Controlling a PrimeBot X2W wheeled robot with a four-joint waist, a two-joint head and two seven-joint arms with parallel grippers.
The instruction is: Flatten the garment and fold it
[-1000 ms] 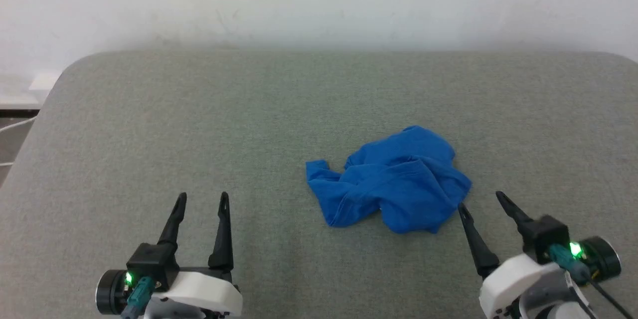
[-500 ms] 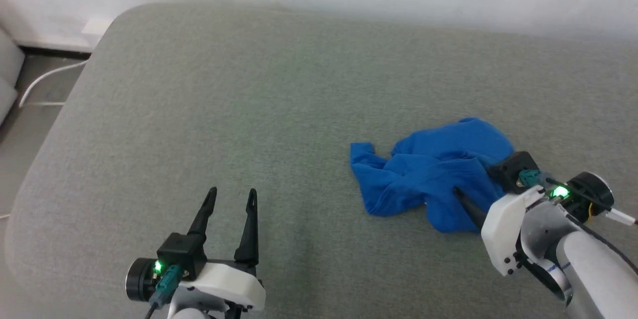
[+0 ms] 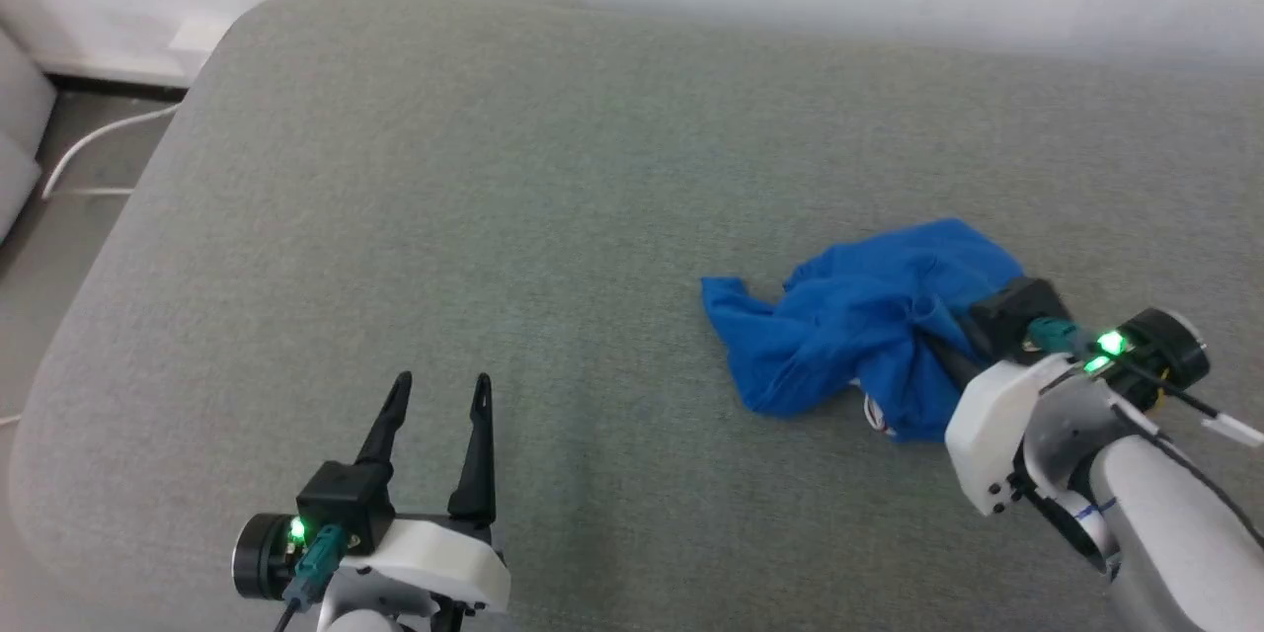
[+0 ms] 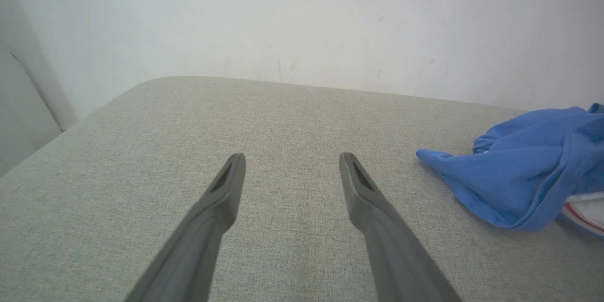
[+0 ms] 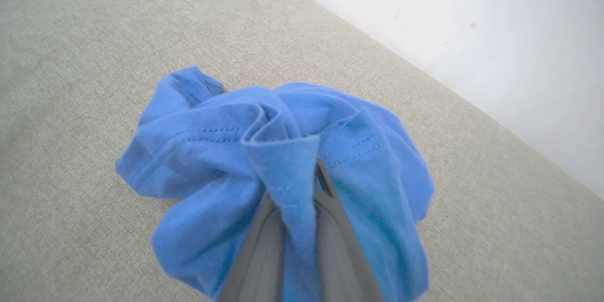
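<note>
At centre right of the head view, the garment (image 3: pixel 869 316) lies crumpled on the grey cushion (image 3: pixel 395 168); judged light and limp, it is best held at a stitched hem, where the right gripper (image 3: pixel 943 355) clamps a fold, the left gripper (image 3: pixel 441 383) standing wide and empty.
</note>
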